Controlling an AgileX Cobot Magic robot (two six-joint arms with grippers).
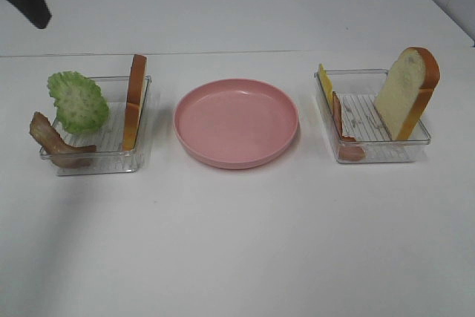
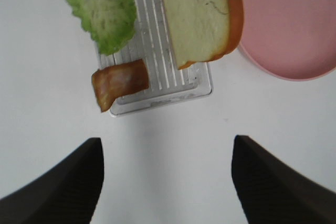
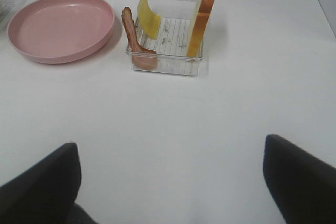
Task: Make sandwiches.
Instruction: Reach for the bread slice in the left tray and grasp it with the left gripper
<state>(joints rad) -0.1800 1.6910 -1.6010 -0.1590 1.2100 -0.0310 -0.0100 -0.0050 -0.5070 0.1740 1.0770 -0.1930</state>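
Black fingers of the left gripper (image 2: 167,182) fill the nearest foreground, spread wide with nothing between them. The right gripper (image 3: 170,182) hangs the same way, jaws apart and empty. Both hover over the white table (image 1: 237,243).

Between the two grippers, on the inner side of each, sits the pink plate (image 1: 236,120), bare. Its central spot probably lets either arm reach it for stacking. Just ahead of the left gripper lies one clear tray (image 1: 96,162); a second tray (image 1: 375,155) lies farther ahead of the right gripper.

The sandwich parts are all in or against these trays, none stacked yet. One bread slice (image 1: 134,102) stands on edge against the plate-side wall of the left tray. The other bread slice (image 1: 404,94) leans on the outer wall of the right one (upright edges likely suit a pinch from above). Lettuce (image 1: 78,100) props on the left tray's outer rim, and cheese (image 1: 325,79) stands against the right tray's plate-side wall. One bacon strip (image 1: 56,142) drapes over the left tray's outer near corner; another bacon strip (image 1: 345,135) leans beside the cheese.

Faint marks show on the tray floors, but none can be read.
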